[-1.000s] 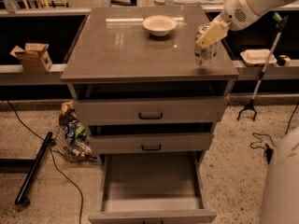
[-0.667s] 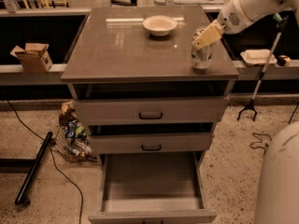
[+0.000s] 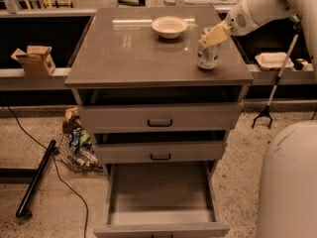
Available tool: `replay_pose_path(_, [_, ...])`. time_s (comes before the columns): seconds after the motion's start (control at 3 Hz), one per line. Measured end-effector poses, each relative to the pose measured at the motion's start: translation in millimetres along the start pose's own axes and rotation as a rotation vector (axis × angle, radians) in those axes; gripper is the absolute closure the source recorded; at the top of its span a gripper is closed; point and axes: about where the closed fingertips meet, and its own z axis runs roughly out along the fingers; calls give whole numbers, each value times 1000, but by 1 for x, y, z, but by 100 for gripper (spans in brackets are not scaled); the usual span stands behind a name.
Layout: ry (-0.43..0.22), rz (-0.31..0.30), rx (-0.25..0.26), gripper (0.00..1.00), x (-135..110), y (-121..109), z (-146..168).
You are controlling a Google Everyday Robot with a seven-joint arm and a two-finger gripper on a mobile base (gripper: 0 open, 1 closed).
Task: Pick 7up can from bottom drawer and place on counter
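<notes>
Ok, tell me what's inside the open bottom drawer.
Only its bare grey floor shows in the bottom drawer; its rear is hidden under the drawer above. The 7up can stands on the counter, the tool at its top.

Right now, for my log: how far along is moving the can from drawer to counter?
Nearly done. The bottom drawer is open and bare; the can appears to stand on the counter near its right edge. In hand: the gripper is at the can's top. Left: the gripper coming off it and backing away.
</notes>
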Motion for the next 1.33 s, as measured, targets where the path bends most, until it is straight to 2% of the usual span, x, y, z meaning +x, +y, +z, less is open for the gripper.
replay_pose_path(0.33, [-1, 8, -2, 100, 0, -4, 8])
replay_pose_path(0.67, [8, 1, -6, 82, -1, -6, 13])
replay_pose_path(1.33, [8, 1, -6, 36, -1, -6, 13])
